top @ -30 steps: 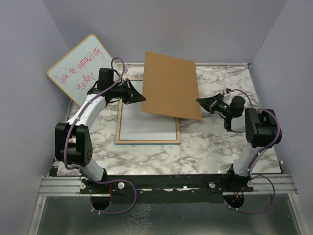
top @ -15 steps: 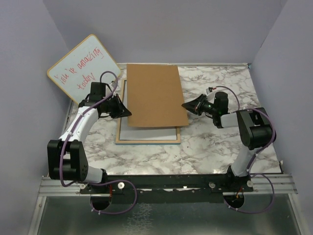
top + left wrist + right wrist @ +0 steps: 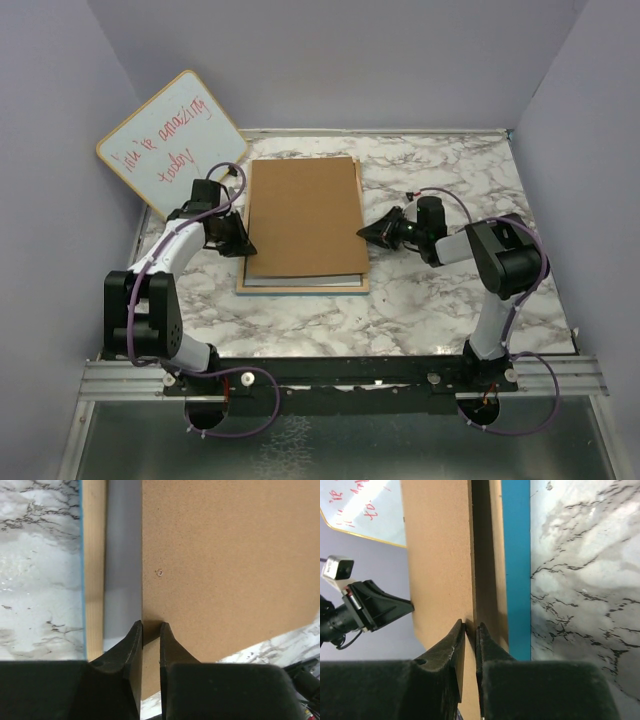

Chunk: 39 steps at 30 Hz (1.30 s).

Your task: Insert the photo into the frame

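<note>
Whiteboard (image 3: 165, 140): well outboard of my left end effector, leaning on the lilac wall, with red handwriting on it.
Left end effector (image 3: 151, 625): almost closed, with only a thin slit between the fingers. The left edge of the brown backing board (image 3: 305, 215) sits in that slit. I cannot tell whether I am pinching it.
Frame (image 3: 93, 555): pale wood side up under the board, its rail just outboard of my left fingertips.
Photo: no print shows. A pale grey strip (image 3: 122, 555) between rail and board may be its reverse, but I cannot tell.
Right end effector (image 3: 471, 625): the same narrow slit, on the board's right edge. The grip is equally unclear.
Risk: the board looks off-centre in the frame, so releasing here could leave 1 edge riding on a rail instead of in the recess. A finger dragging on the way out could also shift the board and the sheet beneath it.
Surface: glossy marbled bench (image 3: 440, 290), so the frame itself may slide.
Room: 3 plain lilac walls, close in.
</note>
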Each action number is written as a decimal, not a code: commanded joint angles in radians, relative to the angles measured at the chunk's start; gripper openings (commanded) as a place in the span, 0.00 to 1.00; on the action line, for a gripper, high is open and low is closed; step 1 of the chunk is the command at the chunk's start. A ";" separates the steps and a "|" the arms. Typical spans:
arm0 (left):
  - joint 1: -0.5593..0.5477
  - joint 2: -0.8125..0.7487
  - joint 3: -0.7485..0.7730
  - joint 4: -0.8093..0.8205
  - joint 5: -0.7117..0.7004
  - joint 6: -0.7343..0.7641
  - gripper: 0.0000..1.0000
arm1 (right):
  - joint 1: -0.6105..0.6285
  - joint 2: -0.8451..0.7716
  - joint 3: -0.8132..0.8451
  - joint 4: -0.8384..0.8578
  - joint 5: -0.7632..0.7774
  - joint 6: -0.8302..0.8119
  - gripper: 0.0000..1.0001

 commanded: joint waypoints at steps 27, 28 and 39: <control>-0.005 0.094 -0.034 -0.066 -0.224 0.019 0.13 | 0.056 -0.079 -0.025 -0.084 -0.039 -0.079 0.17; -0.005 0.093 -0.035 -0.072 -0.232 0.023 0.13 | 0.057 -0.077 -0.025 -0.087 -0.039 -0.080 0.17; -0.005 0.076 0.030 -0.084 -0.254 0.038 0.17 | 0.064 -0.092 -0.010 -0.171 -0.004 -0.101 0.22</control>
